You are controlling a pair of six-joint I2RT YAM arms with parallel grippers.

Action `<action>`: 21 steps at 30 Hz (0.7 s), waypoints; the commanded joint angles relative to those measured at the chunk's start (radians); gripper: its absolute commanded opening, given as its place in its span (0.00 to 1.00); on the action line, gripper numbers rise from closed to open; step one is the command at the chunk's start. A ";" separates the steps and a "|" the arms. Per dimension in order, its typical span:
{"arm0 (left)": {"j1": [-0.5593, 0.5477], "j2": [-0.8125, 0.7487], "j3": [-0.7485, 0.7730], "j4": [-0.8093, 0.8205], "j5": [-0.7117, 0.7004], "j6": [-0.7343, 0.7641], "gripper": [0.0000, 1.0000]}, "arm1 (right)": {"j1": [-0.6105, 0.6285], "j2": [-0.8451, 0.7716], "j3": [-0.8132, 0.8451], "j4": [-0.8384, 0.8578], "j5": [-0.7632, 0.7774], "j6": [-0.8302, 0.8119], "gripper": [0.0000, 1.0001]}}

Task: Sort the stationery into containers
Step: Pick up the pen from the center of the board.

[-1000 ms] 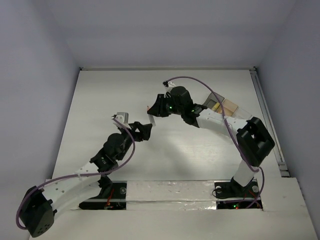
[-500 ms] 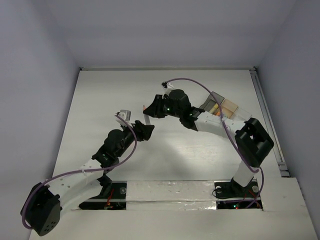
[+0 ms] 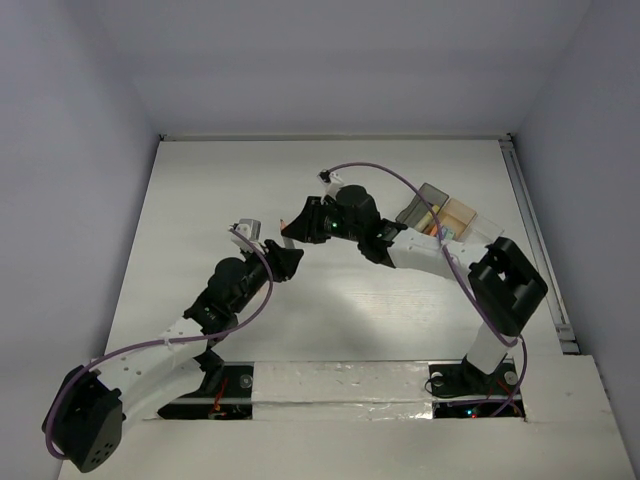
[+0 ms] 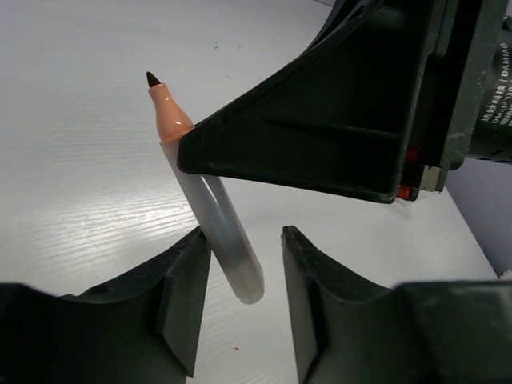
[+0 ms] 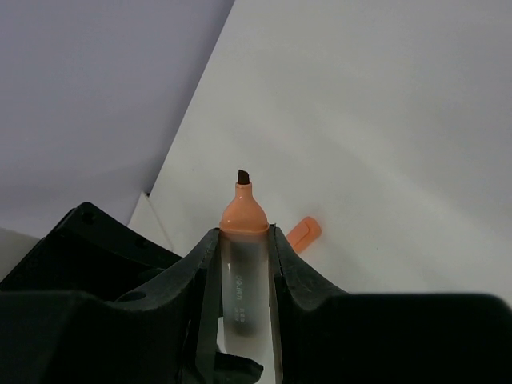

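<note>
My right gripper [image 3: 296, 226] is shut on an uncapped highlighter [image 5: 244, 218] with a clear barrel, orange nose and dark tip, and holds it above the table. Its orange cap [image 5: 305, 232] lies on the table just beyond. My left gripper [image 4: 244, 240] is open. The barrel's blunt rear end [image 4: 232, 256] sits between its jaws, close to the left finger. The two grippers meet at mid-table in the top view, the left gripper [image 3: 284, 258] just below the right. The row of bins [image 3: 447, 212] stands at the right: smoky dark, tan, then clear, with a few coloured pieces inside.
The right arm [image 3: 440, 255] reaches from the right base across in front of the bins. The left arm [image 3: 200, 310] slants up from the lower left. A raised white ledge [image 3: 340, 385] runs along the near edge. Grey walls enclose the table.
My right gripper has moved left with the highlighter toward the left gripper. The barrel's end now lies between the left jaws. The left arm has shifted slightly.
</note>
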 commanded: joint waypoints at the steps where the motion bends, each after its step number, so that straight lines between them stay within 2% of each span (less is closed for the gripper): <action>1: 0.007 -0.018 0.015 0.059 -0.004 0.000 0.35 | 0.017 -0.049 -0.013 0.068 -0.021 0.011 0.02; 5: 0.007 -0.024 0.015 0.051 -0.015 0.001 0.23 | 0.017 -0.054 -0.022 0.074 -0.026 0.019 0.02; 6: 0.007 -0.025 0.015 0.048 -0.016 0.003 0.14 | 0.017 -0.058 -0.027 0.078 -0.024 0.019 0.02; 8: 0.007 -0.024 0.018 0.045 -0.016 0.003 0.02 | 0.017 -0.062 -0.028 0.079 -0.026 0.020 0.02; 12: 0.007 -0.041 0.017 0.030 -0.030 0.006 0.00 | 0.017 -0.072 -0.036 0.085 -0.030 0.022 0.02; 16: 0.007 -0.094 0.001 0.016 -0.059 0.001 0.00 | 0.017 -0.088 -0.047 0.075 -0.023 0.011 0.13; 17: 0.007 -0.107 -0.005 0.013 -0.067 0.003 0.00 | 0.017 -0.097 -0.048 0.071 -0.018 0.006 0.21; 19: 0.007 -0.139 -0.009 -0.006 -0.080 0.003 0.00 | 0.017 -0.108 -0.053 0.059 -0.003 -0.004 0.32; 20: 0.007 -0.147 -0.011 -0.009 -0.084 0.001 0.00 | 0.017 -0.111 -0.051 0.052 -0.001 -0.016 0.44; 21: 0.007 -0.162 -0.011 -0.018 -0.085 -0.003 0.00 | 0.017 -0.118 -0.047 0.027 0.006 -0.024 0.50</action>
